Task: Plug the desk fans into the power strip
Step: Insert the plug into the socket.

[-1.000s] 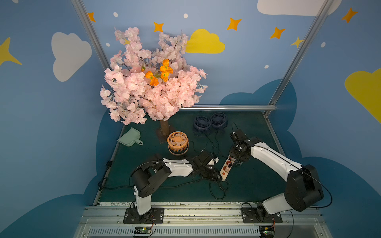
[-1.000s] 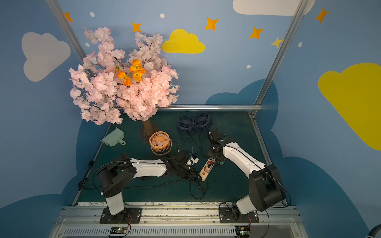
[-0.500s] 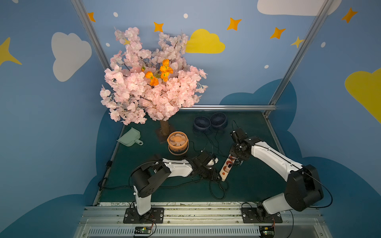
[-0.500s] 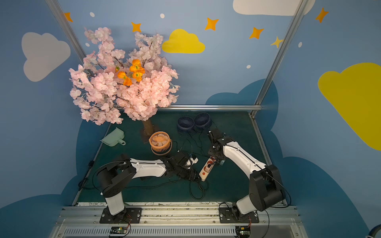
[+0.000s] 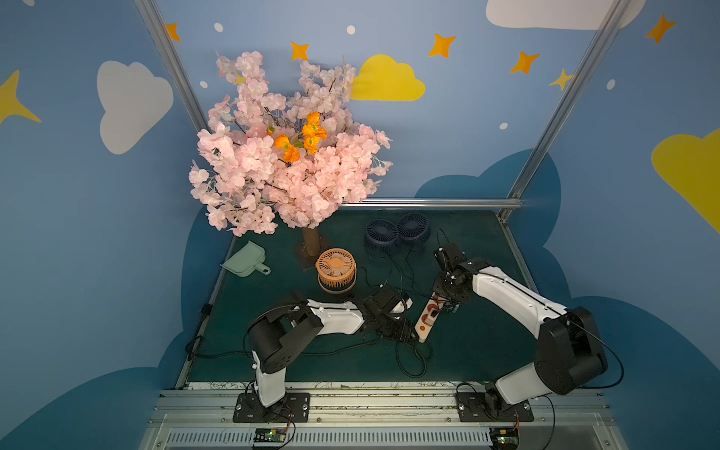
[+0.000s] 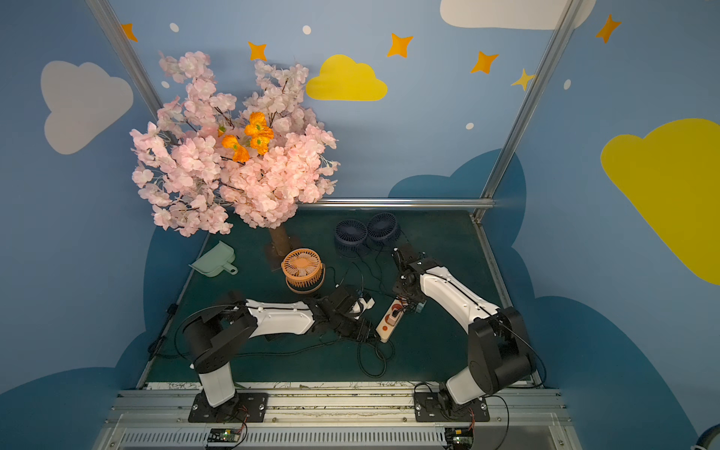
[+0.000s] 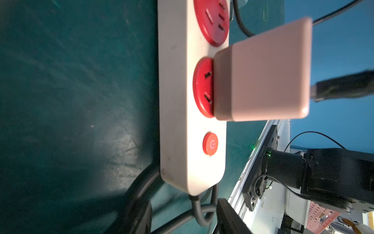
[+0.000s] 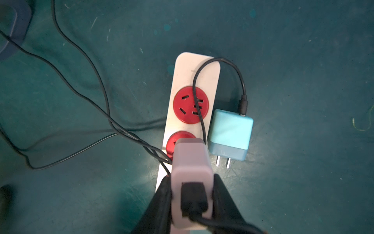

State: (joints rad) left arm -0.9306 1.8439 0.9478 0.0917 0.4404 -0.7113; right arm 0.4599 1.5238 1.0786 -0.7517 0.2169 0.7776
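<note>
The cream power strip [image 5: 426, 318] [image 6: 390, 320] lies on the green mat between my arms. My right gripper [image 8: 192, 182] [image 5: 443, 307] is shut on a pale pink plug adapter [image 8: 191, 162]. In the left wrist view the adapter [image 7: 263, 77] sits face-down against the red socket [image 7: 202, 87] beside the orange button [image 7: 210, 143], with no prongs showing. My left gripper [image 7: 184, 212] [image 5: 411, 333] stands open at the strip's button end, its fingers either side of the black cord [image 7: 199, 212]. The orange desk fan [image 5: 336, 270] [image 6: 303, 270] stands behind my left arm.
A teal adapter [image 8: 230, 135] lies unplugged beside the strip, prongs bare, its thin cable crossing the far socket [image 8: 190, 107]. Two dark blue fans [image 5: 395, 233] stand at the back, a blossom tree [image 5: 288, 171] at the back left, and a green dustpan [image 5: 245, 260] near the left edge. Thin cables trail over the mat.
</note>
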